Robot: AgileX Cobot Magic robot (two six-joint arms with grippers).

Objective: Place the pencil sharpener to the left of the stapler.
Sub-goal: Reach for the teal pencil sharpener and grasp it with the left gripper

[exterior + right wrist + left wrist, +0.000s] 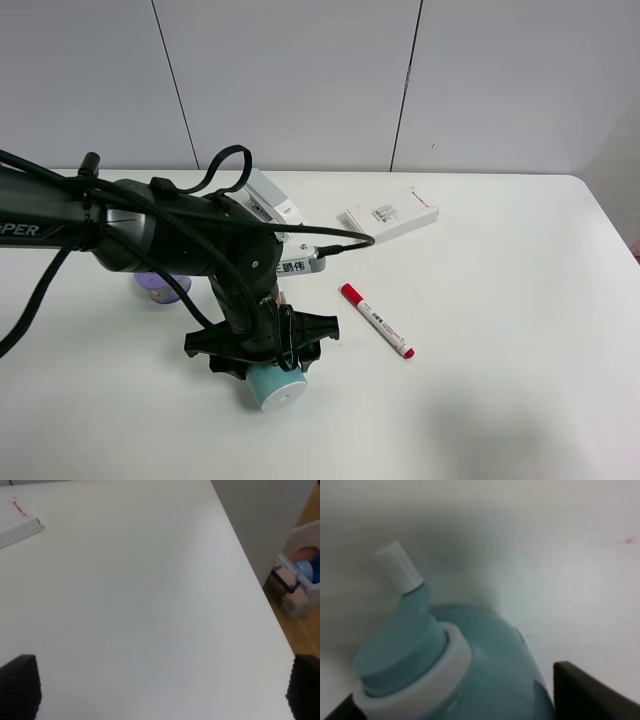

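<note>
**Grasp on the pencil sharpener, no lift made**

The left gripper (265,365) is down on the desk (500,350) near its front edge, left of middle. Its fingers (590,695) lie against both sides of the teal pencil sharpener (278,388), so it looks clamped on it. The sharpener lies on its side on the desk, white base poking out toward the front edge and narrow neck pointing back under the wrist. The stapler (268,197) sits nearer the back edge, half hidden behind the arm. The next move, as I judge it, is to open the left gripper and let go of the sharpener where it lies. The right gripper (160,687) is spread wide with nothing in it.
</note>
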